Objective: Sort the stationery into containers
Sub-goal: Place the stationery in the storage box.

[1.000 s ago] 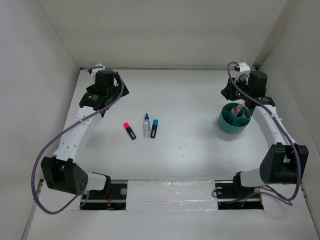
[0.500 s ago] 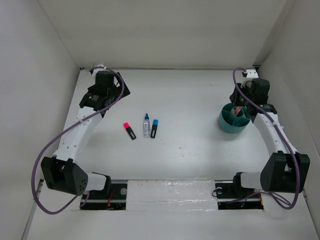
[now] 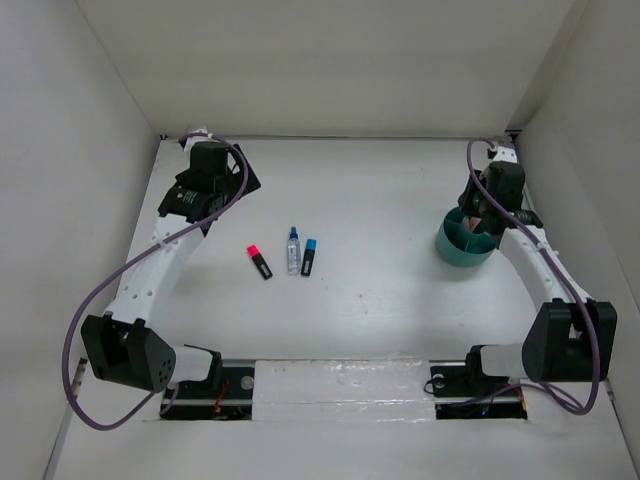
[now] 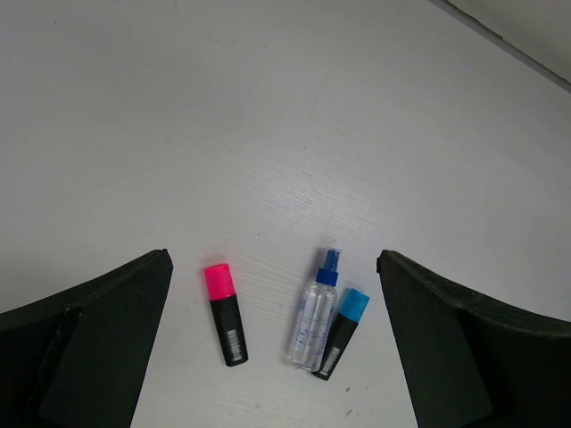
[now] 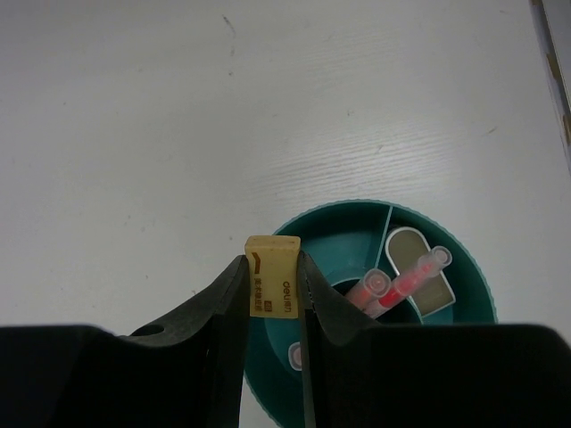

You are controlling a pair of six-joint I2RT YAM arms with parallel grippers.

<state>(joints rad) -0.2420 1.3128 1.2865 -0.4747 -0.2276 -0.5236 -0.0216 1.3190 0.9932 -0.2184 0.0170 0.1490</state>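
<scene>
Pinching the tiny tan piece [image 5: 273,260] by its flat faces, the right gripper [image 5: 274,283] hangs over the rim of the teal cup [image 3: 462,258], which stands near the right edge of the tabletop [image 3: 400,300], toward the far right corner. The block's lower half sits clamped between the fingers and its top pokes free. It looks like an eraser: light, slightly yielding and grippy, so it is unlikely to slip, and it should drop straight when released. Thick pink tubes [image 5: 401,285] already lean in one compartment.

The left gripper [image 4: 273,259] hovers above the far left part of the tabletop with its fingers spread wide and nothing between them. Below it, left of the tabletop's middle and well apart from the cup, lie the pink-capped marker [image 4: 225,314], the clear bottle [image 4: 314,321] and the blue-capped marker [image 4: 341,332]. All three look light, stiff and smooth. The pink one lies alone and is best taken across mid-barrel. The bottle may roll, and it lies just beside the blue marker, perhaps touching, leaving little room for a finger.
</scene>
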